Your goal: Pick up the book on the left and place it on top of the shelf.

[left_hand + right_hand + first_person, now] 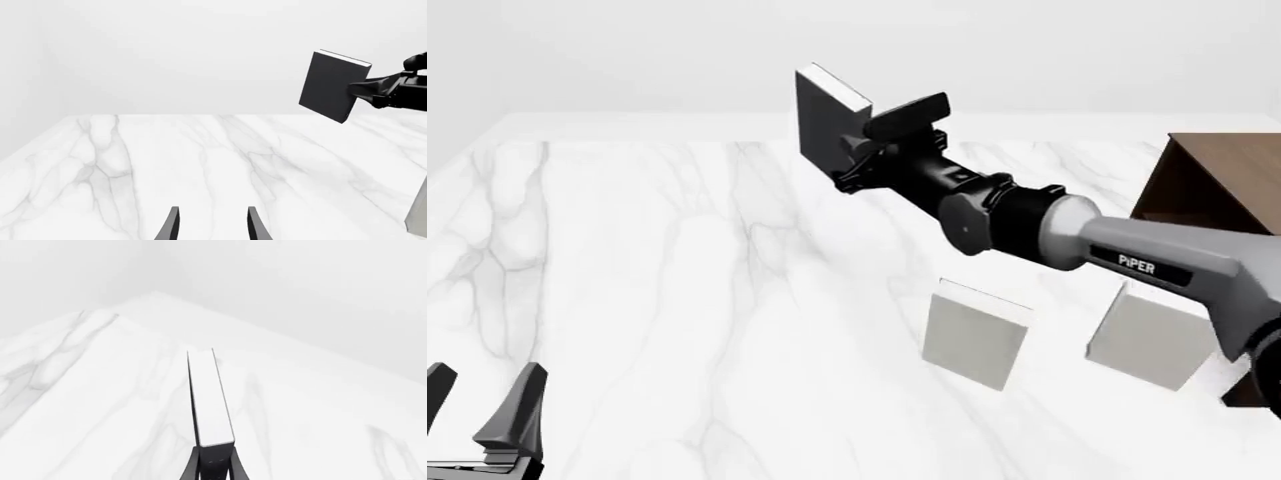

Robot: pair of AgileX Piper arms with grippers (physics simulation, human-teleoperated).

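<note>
Above the white marble desk (667, 300), the right gripper (861, 150) is holding the dark book (825, 118) up in the air, its jaws clenched on one edge of the cover. Well to the left of the brown shelf (1214, 190), the book is hanging tilted, clear of the desk surface, with its white page edge showing along the top. Seen from the right wrist camera, the book (210, 400) is sticking out edge-on from between the fingers (193, 467), the pale pages facing the lens. Between the raised book and the near edge of the desk, two light grey books are standing upright: one (974, 333) is sitting below the right arm's forearm, and the other (1148, 345) is resting nearer the shelf, just in front of it. At the near left corner of the desk, far from the shelf, the left gripper (478, 410) is waiting low with its jaws released and nothing between them. From the left wrist camera, the book (331, 86) and the right gripper (363, 90) are showing well off across the desk, while the left gripper's own fingers (172, 225) are standing parted above bare marble.
</note>
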